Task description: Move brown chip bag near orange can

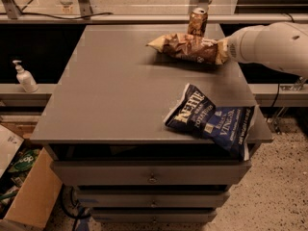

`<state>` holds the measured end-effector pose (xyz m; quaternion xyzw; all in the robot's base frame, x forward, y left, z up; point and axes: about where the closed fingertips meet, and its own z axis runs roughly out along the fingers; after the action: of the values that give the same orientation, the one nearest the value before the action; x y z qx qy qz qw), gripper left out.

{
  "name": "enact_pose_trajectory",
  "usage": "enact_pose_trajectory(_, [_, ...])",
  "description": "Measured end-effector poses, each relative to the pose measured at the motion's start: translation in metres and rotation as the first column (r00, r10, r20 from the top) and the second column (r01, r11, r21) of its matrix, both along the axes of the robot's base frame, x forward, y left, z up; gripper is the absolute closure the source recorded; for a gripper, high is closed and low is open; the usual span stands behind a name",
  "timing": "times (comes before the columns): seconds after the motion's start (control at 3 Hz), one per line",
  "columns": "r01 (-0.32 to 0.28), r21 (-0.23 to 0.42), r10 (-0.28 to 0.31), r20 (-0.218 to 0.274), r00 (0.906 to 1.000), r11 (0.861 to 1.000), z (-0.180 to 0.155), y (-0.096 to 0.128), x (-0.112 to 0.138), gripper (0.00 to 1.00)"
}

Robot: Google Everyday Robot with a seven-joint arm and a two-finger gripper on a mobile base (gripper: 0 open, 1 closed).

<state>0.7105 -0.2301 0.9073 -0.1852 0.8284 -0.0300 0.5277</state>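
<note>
Hanging just above the grey table point(110, 90) toward its one o'clock, the brown chip bag point(187, 47) was clamped at its three o'clock end by the gripper point(224, 52). The orange can point(198, 21) stood just beside the bag at its twelve o'clock. A blue chip bag point(211, 121) lay at the table's five o'clock edge.

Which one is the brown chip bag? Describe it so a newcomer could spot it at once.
On the grey cabinet top, look to the far edge, just in front of the orange can. The brown chip bag lies there, with the gripper at its right end. Unlike the dark blue bag at the near right corner, it is crinkly brown with tan ends.
</note>
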Motion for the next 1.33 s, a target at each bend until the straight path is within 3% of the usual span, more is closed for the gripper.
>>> enact_pose_trajectory(0.33, [-0.012, 0.002, 0.012, -0.018, 0.9998, 1.000, -0.003, 0.005, 0.000, 0.83])
enact_pose_trajectory(1.33, [-0.094, -0.007, 0.093, -0.069, 0.9933, 0.996, -0.004, 0.024, -0.010, 0.12])
